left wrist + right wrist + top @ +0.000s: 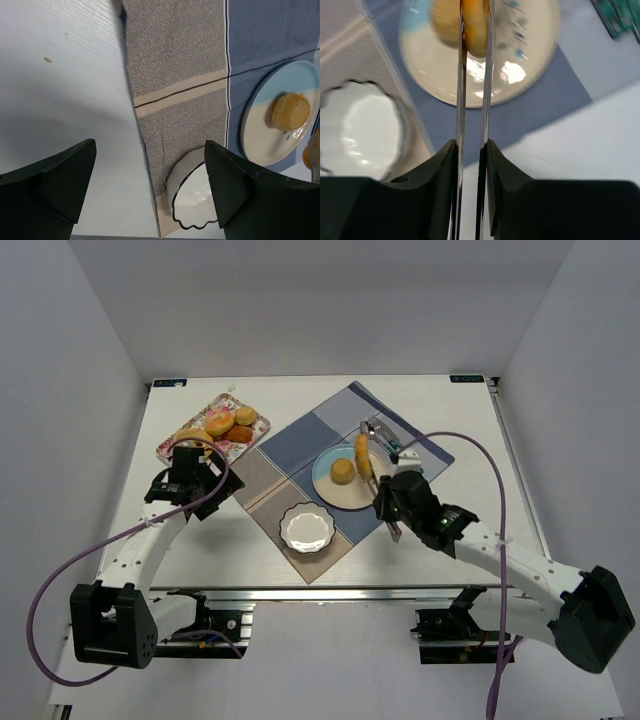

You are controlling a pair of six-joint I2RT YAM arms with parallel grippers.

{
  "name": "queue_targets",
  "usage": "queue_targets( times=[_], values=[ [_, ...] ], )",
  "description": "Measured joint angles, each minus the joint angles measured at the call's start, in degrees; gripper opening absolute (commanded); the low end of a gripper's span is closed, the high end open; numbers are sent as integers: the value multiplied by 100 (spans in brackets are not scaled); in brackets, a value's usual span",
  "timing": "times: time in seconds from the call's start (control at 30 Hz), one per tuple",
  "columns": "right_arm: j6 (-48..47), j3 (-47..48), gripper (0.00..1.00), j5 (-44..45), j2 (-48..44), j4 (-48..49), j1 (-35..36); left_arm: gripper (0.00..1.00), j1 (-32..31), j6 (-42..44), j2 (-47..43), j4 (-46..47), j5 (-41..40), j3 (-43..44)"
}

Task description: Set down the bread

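An oval roll (362, 453) sits pinched at the tips of metal tongs (460, 100) over the far side of the blue plate (318, 472). I cannot tell whether it touches the glaze. A round bun (342, 473) already lies on the plate, at about 7 o'clock from the roll. My right gripper (400, 502) is clamped on the tongs' handles, the roll at 11 o'clock from it in the overhead view. More baked pieces (228, 424) wait on the floral tray (258, 428), at 10 o'clock from the plate, so I judge the job partly done: one bun placed, one roll at the plate, several left. My left gripper (150, 145) hangs with fingers apart and empty, near the tray, over the edge of the checked cloth (300, 440).
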Motion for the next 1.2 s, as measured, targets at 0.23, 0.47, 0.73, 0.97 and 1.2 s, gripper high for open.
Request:
queue_targets(
  times=[0.23,0.47,0.73,0.97,1.2],
  values=[
    [273,-570,27,105,-315,-361,-385,98,-557,-79,417,190,-109,0],
    [321,-568,55,-111,42,-221,-389,98,-592,-92,398,168,-271,2],
    [330,-501,62,-201,-146,-271,-389,98,-592,-90,260,127,-404,13],
    [212,-184,62,-393,-610,-402,-391,98,-592,-81,221,-31,-433,46],
    [-125,540,57,-1117,-133,-262,-297,98,-592,-66,-181,-625,-748,251]
  ],
)
